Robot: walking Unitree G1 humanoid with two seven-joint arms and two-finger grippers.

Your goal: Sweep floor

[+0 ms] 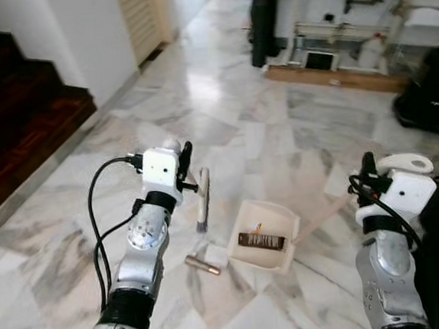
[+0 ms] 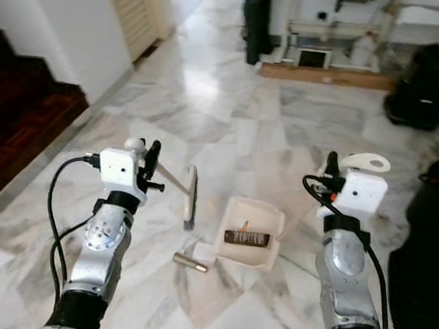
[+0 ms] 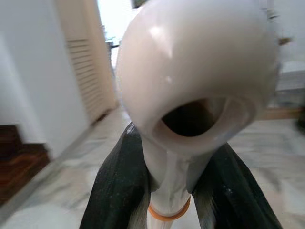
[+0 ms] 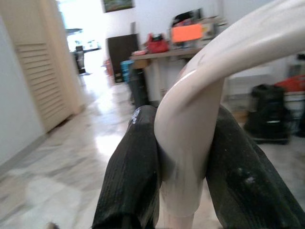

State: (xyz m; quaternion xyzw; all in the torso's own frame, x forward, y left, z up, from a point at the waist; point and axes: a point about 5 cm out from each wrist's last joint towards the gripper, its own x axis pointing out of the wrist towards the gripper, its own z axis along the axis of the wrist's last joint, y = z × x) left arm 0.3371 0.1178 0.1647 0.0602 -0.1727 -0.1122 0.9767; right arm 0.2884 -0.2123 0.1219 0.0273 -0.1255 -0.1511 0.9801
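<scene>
I count one brush (image 1: 202,199), one dustpan (image 1: 266,236) and one small brown tube (image 1: 202,265) on the floor. One dark wrapper (image 1: 261,241) lies in the dustpan. I have two arms, each with two black fingers.

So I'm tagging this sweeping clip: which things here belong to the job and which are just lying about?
Belong to the job:
- brush, handle held in the left gripper
- dustpan, handle held in the right gripper
- brown wrapper in the dustpan
- small metal tube on the floor

Just lying about:
- black bag
- wooden stairs
- louvred door
</scene>
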